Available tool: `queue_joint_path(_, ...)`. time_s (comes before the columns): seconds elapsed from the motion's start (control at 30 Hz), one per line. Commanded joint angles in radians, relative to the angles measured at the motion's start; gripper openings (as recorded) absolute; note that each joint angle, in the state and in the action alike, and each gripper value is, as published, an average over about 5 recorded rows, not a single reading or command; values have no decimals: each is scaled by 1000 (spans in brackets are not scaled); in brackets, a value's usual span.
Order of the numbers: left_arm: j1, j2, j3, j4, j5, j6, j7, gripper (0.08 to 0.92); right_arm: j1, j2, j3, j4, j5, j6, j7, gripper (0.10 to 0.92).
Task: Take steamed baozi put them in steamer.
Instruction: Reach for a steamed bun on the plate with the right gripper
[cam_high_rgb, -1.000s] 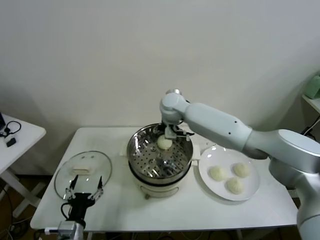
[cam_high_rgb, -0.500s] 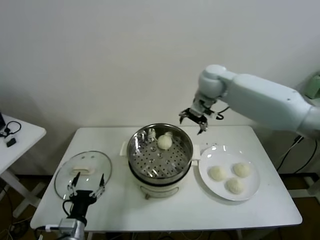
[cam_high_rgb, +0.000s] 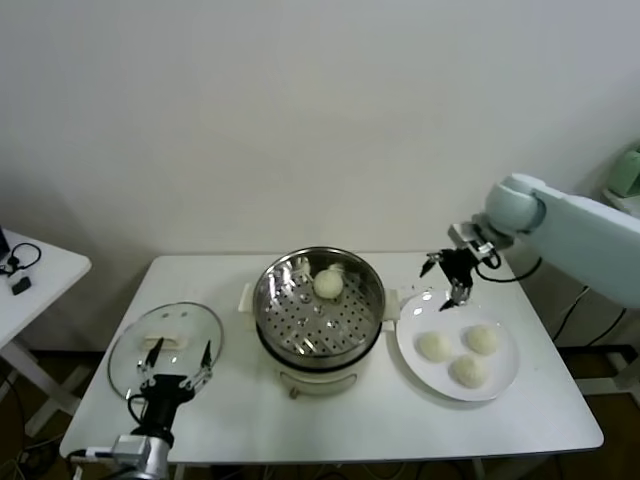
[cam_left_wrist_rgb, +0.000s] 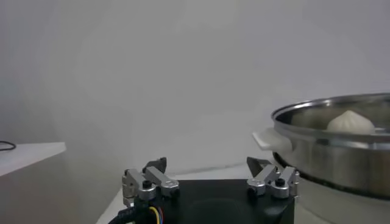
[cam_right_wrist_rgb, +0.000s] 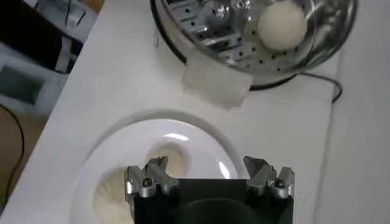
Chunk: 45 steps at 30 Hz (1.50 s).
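**Head view inspection: one bun loaded, three on the plate, right claw empty**

Head view shows the right gripper (cam_high_rgb: 455, 281) hanging above the far-left rim of the white plate (cam_high_rgb: 505, 385), jaws spread wide and holding nothing. We count three steamed baozi (cam_high_rgb: 434, 346) on that plate, at roughly 9, 3 and 5 o'clock of its centre. A fourth bun (cam_high_rgb: 329, 284) lies in the steamer (cam_high_rgb: 275, 320) at about 12 o'clock on the perforated floor. The left gripper (cam_high_rgb: 171, 381) sits parked low at the near-left table (cam_high_rgb: 520, 425) edge beside the glass lid (cam_high_rgb: 130, 345), jaws apart, empty.

Handling, in our judgement: the buns look light, soft and easily dented, with a smooth dome. We would take one across its widest part, low on the sides, with gentle closure.

Right wrist view adds the open claw directly over the plate, and the loaded bun seen from above. Left wrist view shows that bun only as a dome above the steamer rim, and no plate.
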Motion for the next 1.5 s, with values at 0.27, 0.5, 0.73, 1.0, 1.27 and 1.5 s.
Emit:
queue_joint_path(0.27, -4, -1, -3, 17, -4, -19, -6, 823, -321, 49, 159, -157, -127, -47, 69, 823)
queue_joint_path(0.5, -1, 6, -7, 30, -7, -20, -10, 823, -331, 98, 162, -187, -139, -46, 97, 823)
queue_joint_path(0.73, -2, 8, -8, 36, -5, -19, -12, 823, -331, 121, 160, -210, -150, -44, 110, 823)
queue_joint_path(1.0, 2, 10, -9, 38, -7, -20, -17, 823, -329, 124, 166, -216, -155, -45, 104, 823)
queue_joint_path(1.27, 7, 7, -8, 32, -4, -18, -20, 823, -321, 115, 167, -202, -131, -47, 97, 727)
queue_joint_path(1.5, 15, 4, -9, 25, -3, -18, -23, 823, -269, 90, 140, -179, -78, -52, 101, 689)
